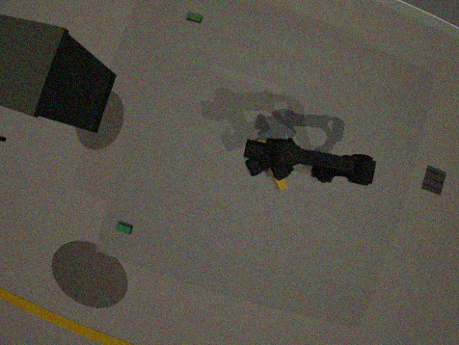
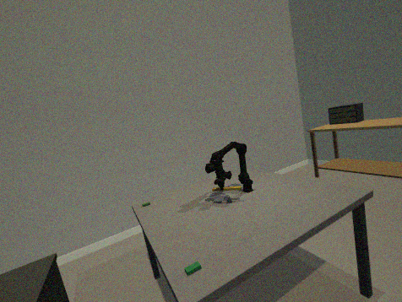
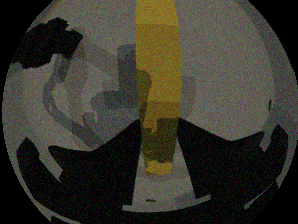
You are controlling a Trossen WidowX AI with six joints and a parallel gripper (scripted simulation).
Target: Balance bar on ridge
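The yellow bar [image 1: 281, 183] [image 2: 234, 188] [image 3: 159, 65] is between the fingers of my gripper [image 2: 221, 187] [image 3: 158, 122], which is shut on it. In the exterior view the bar looks close to level, low over the table, and reaches out on both sides of the fingers. In the top view the arm covers its middle and only its two ends show. In the wrist view it runs straight up the middle, past the top of the frame. I cannot make out the ridge in any view; arm, bar or shadow may hide it. Whether the bar touches anything below is unclear.
One green block [image 1: 124, 227] [image 2: 192, 268] lies near a table corner, and another [image 1: 194, 17] [image 2: 146, 204] lies at the far end. A large dark box [image 1: 29, 67] stands beside the table [image 2: 274, 219]. The arm's shadow falls beside the gripper.
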